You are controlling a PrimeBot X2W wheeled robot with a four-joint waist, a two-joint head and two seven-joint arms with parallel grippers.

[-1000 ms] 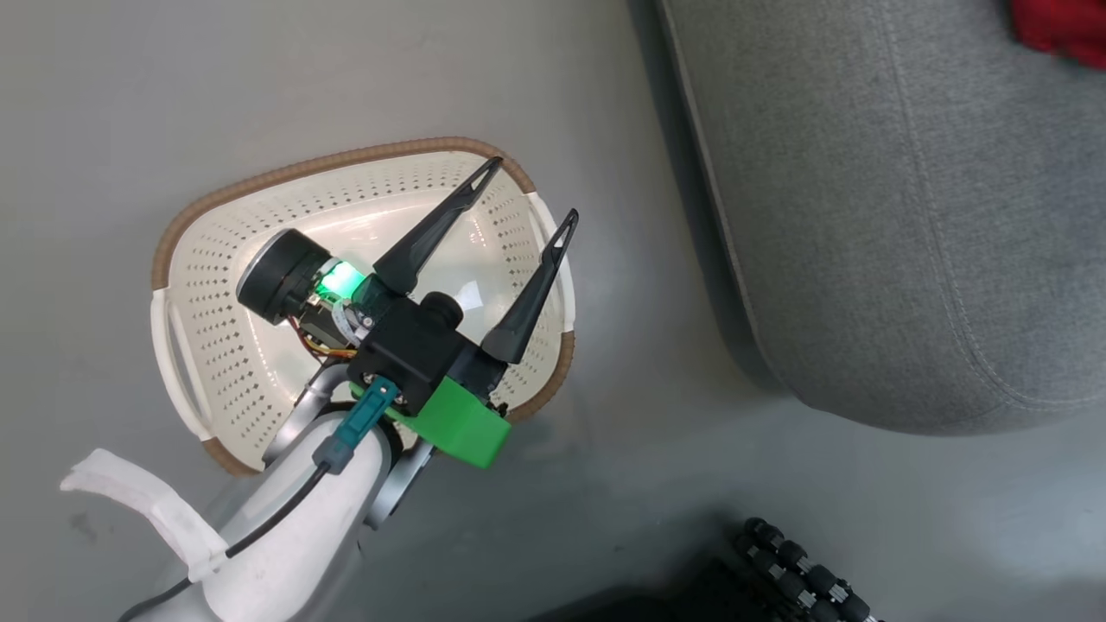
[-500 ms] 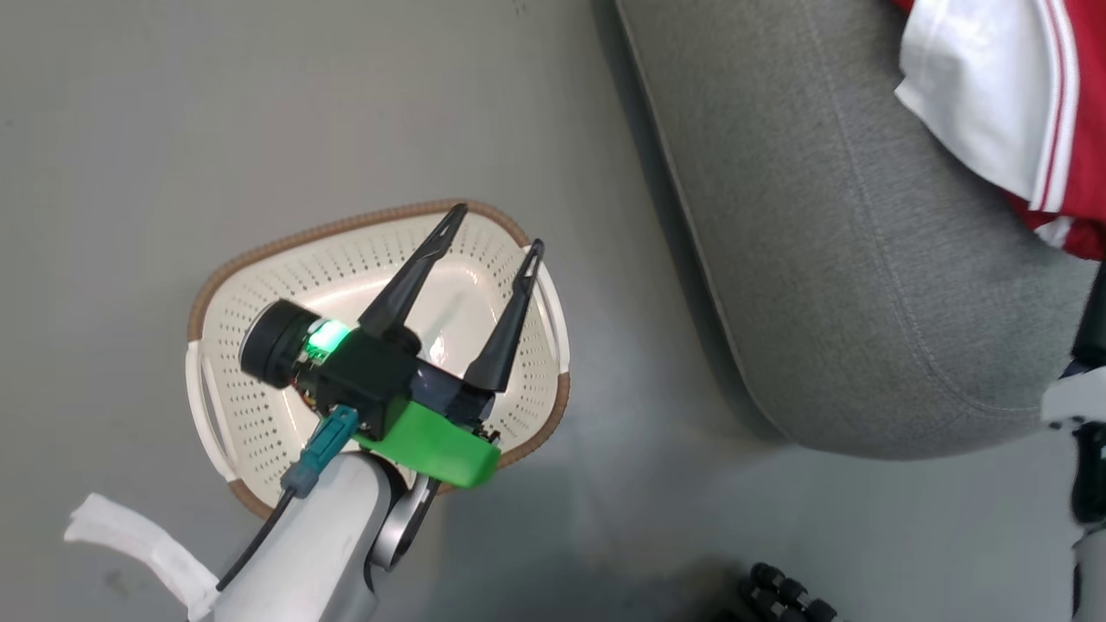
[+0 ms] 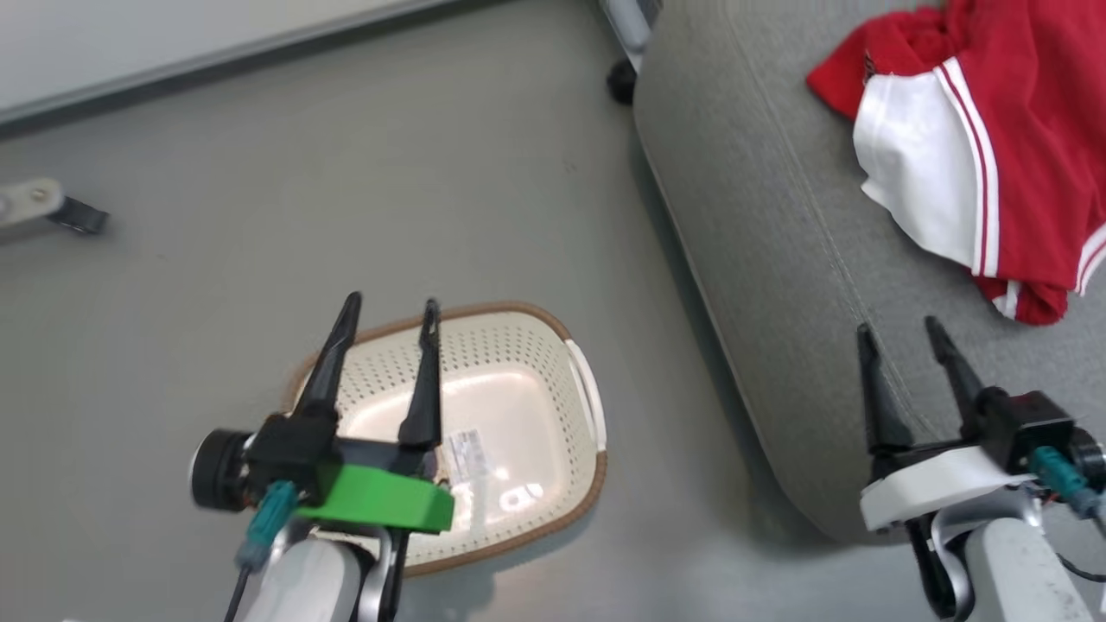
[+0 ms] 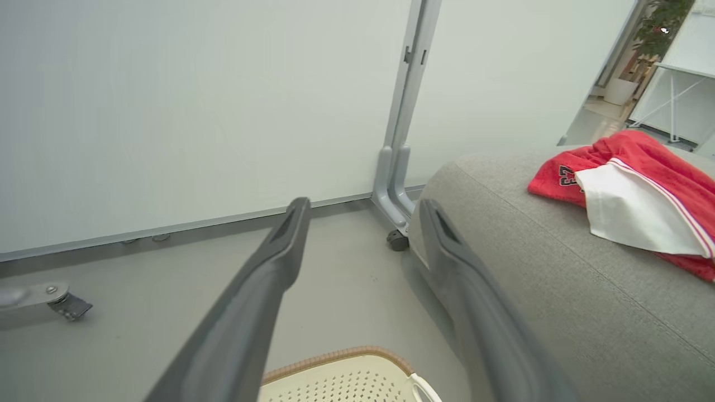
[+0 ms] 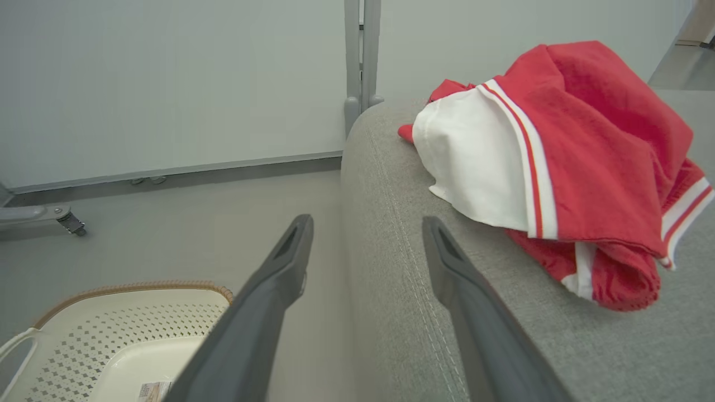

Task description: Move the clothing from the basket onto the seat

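Head view: red jersey point(image 3: 994, 130) lies crumpled on the grey seat cushion point(image 3: 778, 259), white panel up, well apart from the basket point(image 3: 518, 345); basket stands on the floor beside the seat, and its floor shows a label sticker point(image 3: 467, 453) and no fabric. Left gripper point(image 3: 391, 302) hovers over the basket, fingers spread wide, nothing between them; right gripper point(image 3: 897, 326) sits over the seat's near edge, jaws likewise wide and bare, short of the jersey.

Left wrist view: both fingers parted with floor and wall between them; jersey point(image 4: 642, 167) far right on the cushion; dark lettering on the red shoulder, too small to read.

Right wrist view: fingers apart, nothing held; jersey point(image 5: 586, 156) heaped just ahead and to the right, hem trim folded under.

Judgement: transfer looks complete. Handling: fabric reads thin, light and limp; it will drape and trail, not hold shape; likely a little slick. If regrasped, pinch the bunched red ridge at the heap's top, several layers together; avoid the flat single-layer white panel, which would probably slide out.
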